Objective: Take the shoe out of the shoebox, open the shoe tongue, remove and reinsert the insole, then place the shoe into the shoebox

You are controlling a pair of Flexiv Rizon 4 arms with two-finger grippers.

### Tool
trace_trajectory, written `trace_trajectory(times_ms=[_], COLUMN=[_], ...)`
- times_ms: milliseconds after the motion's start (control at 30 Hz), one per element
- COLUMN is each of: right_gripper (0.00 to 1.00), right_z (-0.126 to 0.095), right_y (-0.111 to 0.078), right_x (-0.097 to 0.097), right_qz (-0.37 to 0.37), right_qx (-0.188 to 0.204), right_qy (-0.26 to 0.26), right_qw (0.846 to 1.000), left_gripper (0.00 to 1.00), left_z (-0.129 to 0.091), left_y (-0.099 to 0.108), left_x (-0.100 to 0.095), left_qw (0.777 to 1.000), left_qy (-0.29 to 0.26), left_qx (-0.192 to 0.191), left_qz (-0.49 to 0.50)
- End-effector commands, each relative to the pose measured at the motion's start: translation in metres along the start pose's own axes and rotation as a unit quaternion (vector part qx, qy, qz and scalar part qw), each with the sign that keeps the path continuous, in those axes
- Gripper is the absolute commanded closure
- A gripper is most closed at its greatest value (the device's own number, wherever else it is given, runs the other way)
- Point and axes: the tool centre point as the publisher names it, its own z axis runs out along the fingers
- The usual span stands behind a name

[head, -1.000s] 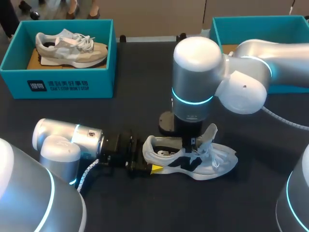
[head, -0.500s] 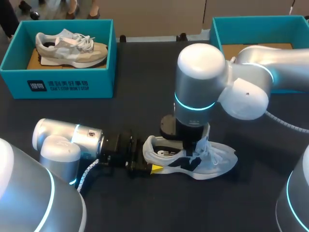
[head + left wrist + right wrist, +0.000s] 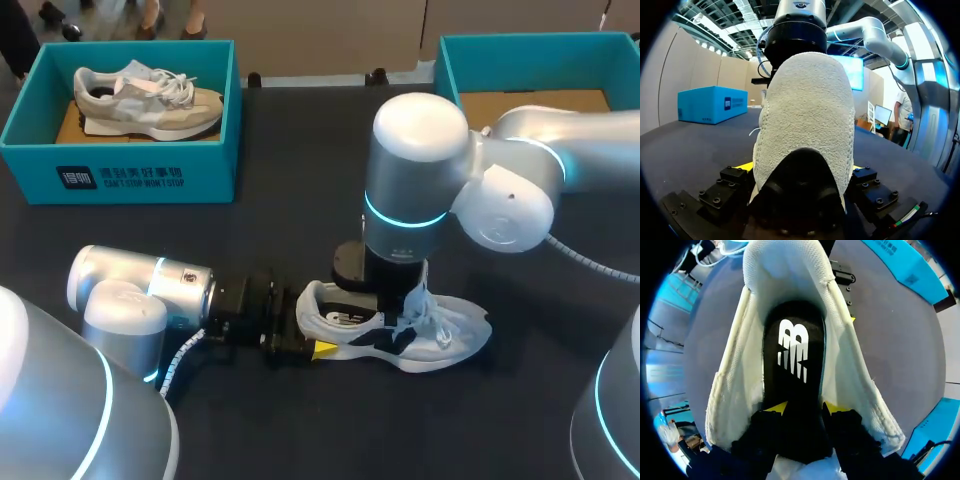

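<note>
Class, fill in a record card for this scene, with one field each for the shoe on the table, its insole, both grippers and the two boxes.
shoe: white shoe, resting on its sole on the table, outside both boxes
insole: black insole, inside the shoe
left gripper: open around the shoe's heel
right gripper: in the shoe's opening, part open over the insole
left shoebox: holds a grey shoe
right shoebox: no shoe visible

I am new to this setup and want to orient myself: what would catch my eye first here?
A white shoe lies mid-table, its heel between the open jaws of the left claw, while the right claw is down inside it, part open over the black insole. At the far left, a teal shoebox holds a grey shoe.
</note>
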Motion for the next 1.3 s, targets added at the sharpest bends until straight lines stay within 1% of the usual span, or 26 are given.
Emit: trace_trajectory(times_ms=[33, 100, 233, 400, 433, 467, 500, 533, 900, 1100, 1200, 1233, 1300], right_gripper=[0.57, 0.57, 0.6, 0.73, 0.8, 0.84, 0.95, 1.0, 1.0, 1.0, 1.0, 1.0, 1.0], right_z=[0.019, 0.022, 0.026, 0.027, 0.027, 0.026, 0.026, 0.025, 0.009, -0.005, -0.017, -0.022, -0.031], right_y=[0.003, 0.004, 0.003, 0.002, 0.001, 0.001, 0.001, 0.0, -0.003, -0.005, -0.007, -0.009, -0.012], right_x=[0.0, 0.004, 0.015, 0.029, 0.03, 0.032, 0.033, 0.034, 0.041, 0.04, 0.04, 0.04, 0.04], right_qz=[0.003, 0.007, 0.012, 0.019, 0.019, 0.022, 0.023, 0.024, 0.026, 0.034, 0.039, 0.038, 0.043], right_qx=[-0.001, 0.0, -0.001, -0.001, -0.001, -0.001, 0.0, 0.0, 0.007, 0.0, -0.016, -0.029, -0.041], right_qy=[0.011, 0.024, 0.036, 0.043, 0.044, 0.044, 0.044, 0.044, 0.03, 0.021, 0.007, -0.001, -0.009], right_qw=[1.0, 1.0, 0.999, 0.999, 0.999, 0.999, 0.999, 0.999, 0.999, 0.999, 0.999, 0.999, 0.998], left_gripper=[1.0, 1.0, 1.0, 1.0, 1.0, 1.0, 1.0, 1.0, 1.0, 1.0, 1.0, 1.0, 1.0], left_z=[0.002, 0.002, 0.002, 0.002, 0.002, 0.002, 0.002, 0.002, 0.002, 0.002, 0.002, 0.002, 0.002], left_y=[0.006, 0.006, 0.006, 0.006, 0.006, 0.006, 0.006, 0.006, 0.006, 0.006, 0.006, 0.006, 0.006], left_x=[0.0, 0.0, 0.0, 0.0, 0.0, 0.0, 0.0, 0.0, 0.0, 0.0, 0.0, 0.0, 0.0], left_qw=[1.0, 1.0, 1.0, 1.0, 1.0, 1.0, 1.0, 1.0, 1.0, 1.0, 1.0, 1.0, 1.0], left_qy=[0.0, 0.0, 0.0, 0.0, 0.0, 0.0, 0.0, 0.0, 0.0, 0.0, 0.0, 0.0, 0.0], left_qx=[-0.001, -0.001, -0.001, -0.001, -0.001, -0.001, -0.001, -0.001, -0.001, -0.001, -0.001, -0.001, -0.001], left_qz=[-0.001, -0.001, -0.001, -0.001, -0.001, -0.001, -0.001, -0.001, -0.001, -0.001, -0.001, -0.001, -0.001])
